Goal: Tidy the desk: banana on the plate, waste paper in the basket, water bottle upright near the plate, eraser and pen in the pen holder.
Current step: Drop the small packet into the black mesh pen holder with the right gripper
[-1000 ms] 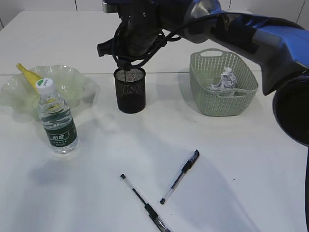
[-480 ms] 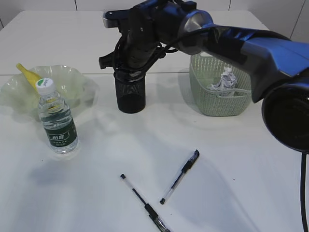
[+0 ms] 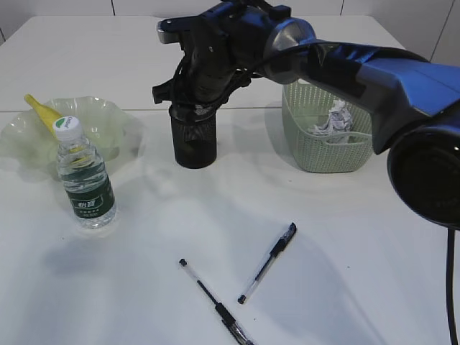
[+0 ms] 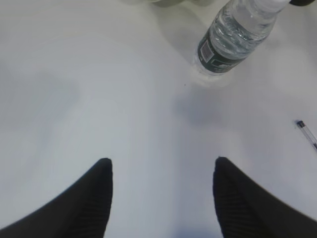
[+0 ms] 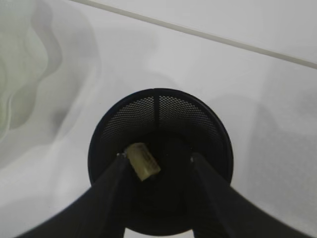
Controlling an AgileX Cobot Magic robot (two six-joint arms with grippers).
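Observation:
My right gripper [image 3: 192,108] hangs right over the black mesh pen holder [image 3: 194,144], its fingers dipping into the mouth. In the right wrist view the jaws stand open over the holder [image 5: 158,96]. The pale eraser [image 5: 143,160] lies inside the holder, below the open fingers. My left gripper [image 4: 161,166] is open over bare table. The water bottle [image 3: 85,176] stands upright by the glass plate [image 3: 108,118], which holds the banana [image 3: 42,111]. Two pens [image 3: 267,263] [image 3: 215,305] lie near the front. Crumpled waste paper [image 3: 334,118] sits in the green basket [image 3: 330,151].
The right arm reaches across from the right, passing above the basket. The bottle [image 4: 233,37] and a pen tip [image 4: 307,133] show ahead of my left gripper. The plate's wavy rim [image 5: 10,74] is left of the holder.
My right gripper has sunk lower onto the pen holder's mouth and its jaws have spread apart. Bottle, pens, basket and plate have not moved.

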